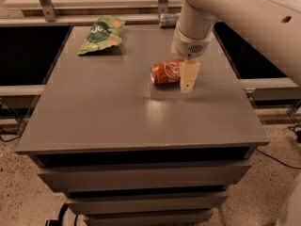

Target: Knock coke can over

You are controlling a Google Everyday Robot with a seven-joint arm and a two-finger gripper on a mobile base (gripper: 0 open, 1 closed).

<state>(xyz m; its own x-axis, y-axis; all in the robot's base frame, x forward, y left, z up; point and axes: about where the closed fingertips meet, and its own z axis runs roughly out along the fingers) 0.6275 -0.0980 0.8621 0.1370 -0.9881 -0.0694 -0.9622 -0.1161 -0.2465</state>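
Observation:
The coke can (166, 72) is a small red can with white script. It lies on its side on the grey table top (117, 112), right of the middle, its silver end facing left. My gripper (187, 78) hangs from the white arm and comes down at the can's right end, touching or nearly touching it. Its cream tip covers that end of the can.
A green snack bag (100, 34) lies flat at the table's back left. A silver-grey can (167, 19) lies at the back edge, behind the arm. The table stands on drawers, with dark gaps on both sides and metal rails behind.

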